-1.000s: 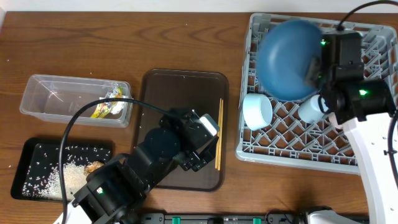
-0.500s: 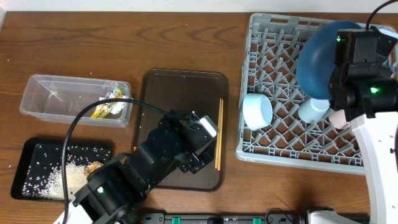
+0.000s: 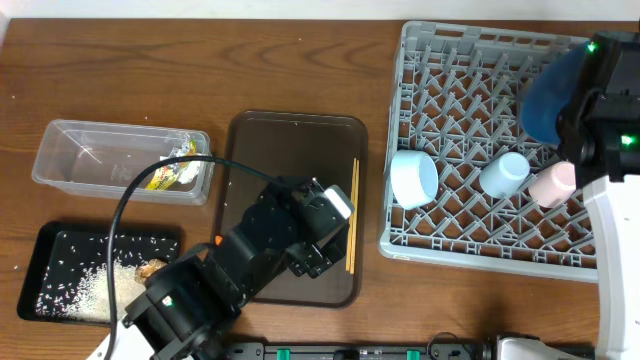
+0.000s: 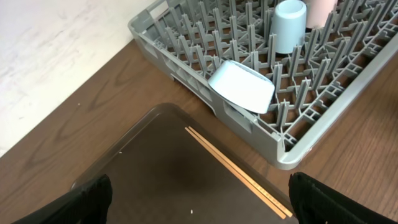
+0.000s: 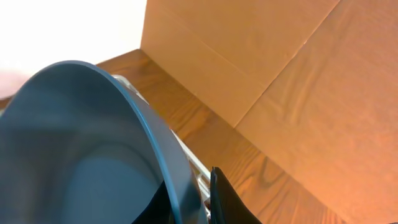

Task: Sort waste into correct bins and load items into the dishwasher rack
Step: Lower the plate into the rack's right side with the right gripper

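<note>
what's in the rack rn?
Tilted bowl, blue cup and pink cup sit among the rack's pegs. The held bowl and its arm cover the right side; anything under them is hidden.

- Left arm [image 3: 250, 255]: black blocky housings, one round joint cap, pale block at the wrist; white shell at the base end.
- Thin black cable [image 3: 125, 195] arcs off it in a loop.
- Right arm [image 3: 612, 230]: smooth white shell, black boxy housing above.
- Small green lights [image 3: 166, 301] lit on both arms.
- Left fingers [image 4: 87, 199]: matte black, blurred edges.
- Right fingers [image 5: 227, 199]: black, slim.
</note>
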`<state>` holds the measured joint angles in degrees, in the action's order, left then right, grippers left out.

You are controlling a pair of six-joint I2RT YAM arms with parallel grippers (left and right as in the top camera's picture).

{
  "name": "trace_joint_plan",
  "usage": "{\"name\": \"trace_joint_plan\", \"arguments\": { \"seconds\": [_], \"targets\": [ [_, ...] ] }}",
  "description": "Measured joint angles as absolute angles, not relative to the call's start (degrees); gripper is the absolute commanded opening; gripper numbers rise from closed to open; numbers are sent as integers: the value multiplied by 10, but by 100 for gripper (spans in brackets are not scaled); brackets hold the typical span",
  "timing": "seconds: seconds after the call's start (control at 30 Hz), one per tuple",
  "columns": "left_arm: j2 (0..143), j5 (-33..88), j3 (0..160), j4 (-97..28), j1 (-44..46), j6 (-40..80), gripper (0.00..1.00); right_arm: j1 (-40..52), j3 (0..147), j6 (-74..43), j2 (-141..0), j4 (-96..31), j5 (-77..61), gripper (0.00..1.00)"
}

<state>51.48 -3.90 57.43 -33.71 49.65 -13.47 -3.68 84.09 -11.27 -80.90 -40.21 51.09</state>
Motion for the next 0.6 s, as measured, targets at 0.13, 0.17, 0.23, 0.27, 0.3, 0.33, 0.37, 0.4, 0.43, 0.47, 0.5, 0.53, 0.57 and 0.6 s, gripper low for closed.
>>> {"name": "trace_joint_plan", "arguments": {
  "seconds": [0.13, 0.17, 0.23, 0.27, 0.3, 0.33, 0.37, 0.4, 0.43, 0.47, 0.5, 0.53, 0.57, 0.6],
  "targets": [
    [521, -39, 574, -337, 497, -135, 91, -43, 841, -106, -837, -391, 513, 11],
    [523, -39, 574, -337, 496, -135, 91, -43, 841, -101, -848, -384, 513, 11],
    [526, -39, 574, -337, 497, -135, 91, -43, 841, -88, -871, -361, 512, 11],
    [528, -39, 574, -337, 496, -135, 91, -43, 841, -73, -887, -338, 512, 11],
    [529, -39, 574, -337, 496, -135, 91, -43, 841, -63, -897, -323, 512, 11],
    [531, -39, 574, -337, 496, -135, 91, -43, 841, -50, -909, -306, 512, 12],
    [533, -39, 574, -337, 496, -135, 91, -43, 841, -40, -917, -294, 512, 12],
    [535, -39, 574, -337, 496, -135, 91, -43, 841, -26, -927, -280, 511, 12],
    [537, -39, 574, -337, 496, -135, 91, -43, 841, -15, -934, -267, 510, 12],
    [539, -39, 574, -337, 496, -135, 91, -43, 841, -3, -940, -255, 510, 12],
    [541, -39, 574, -337, 496, -135, 91, -43, 841, 10, -944, -241, 509, 12],
    [543, -39, 574, -337, 496, -135, 91, -43, 841, 24, -947, -227, 507, 12],
    [546, -39, 574, -337, 496, -135, 91, -43, 841, 37, -949, -218, 504, 12],
    [549, -40, 574, -337, 496, -135, 91, -43, 841, 50, -951, -212, 499, 12]
  ]
}}
